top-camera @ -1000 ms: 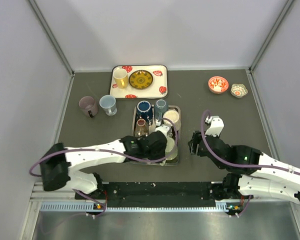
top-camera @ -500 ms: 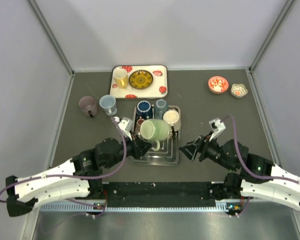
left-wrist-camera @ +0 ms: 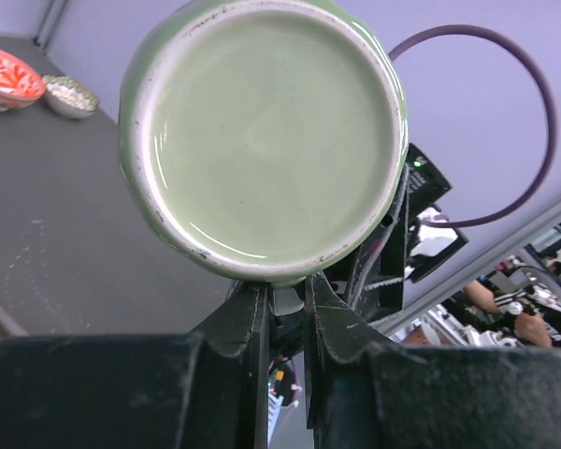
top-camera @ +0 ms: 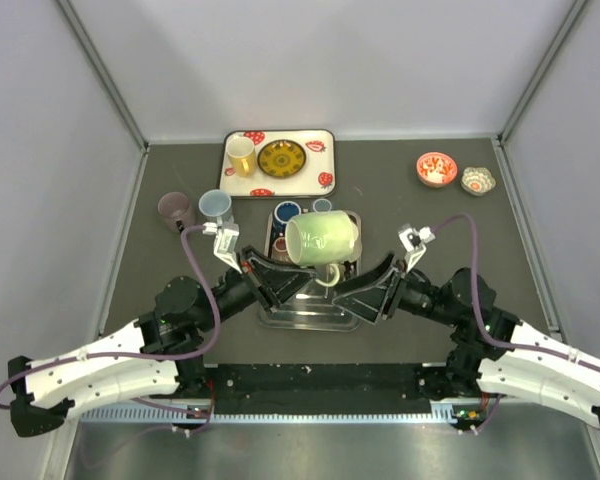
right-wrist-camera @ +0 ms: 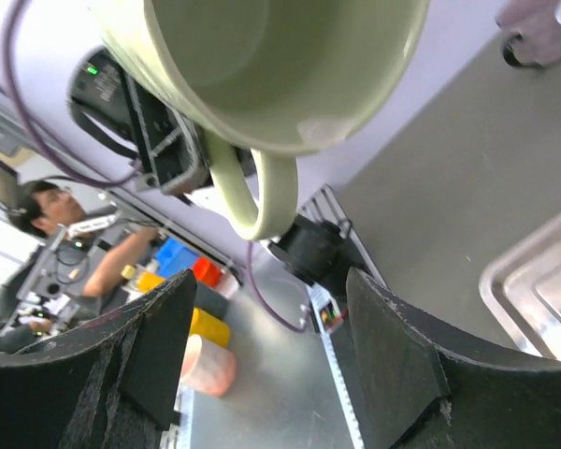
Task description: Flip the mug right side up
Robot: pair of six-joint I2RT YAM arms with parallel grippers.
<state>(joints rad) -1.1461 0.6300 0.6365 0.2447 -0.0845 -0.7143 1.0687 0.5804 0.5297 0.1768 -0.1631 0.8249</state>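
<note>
**Green mug held sideways above tray**

The left gripper (left-wrist-camera: pixel 285 297) pinches the green mug (top-camera: pixel 323 240) by its handle (right-wrist-camera: pixel 262 187), holding it in the air over the steel tray (top-camera: pixel 310 318). The mug lies on its side, with its base toward the left wrist and its mouth toward the right. The right gripper (right-wrist-camera: pixel 269 290) sits just beside the rim with its fingers spread wide (touching nothing). Two blue cups (top-camera: pixel 287 213) stand in the tray below.
</note>
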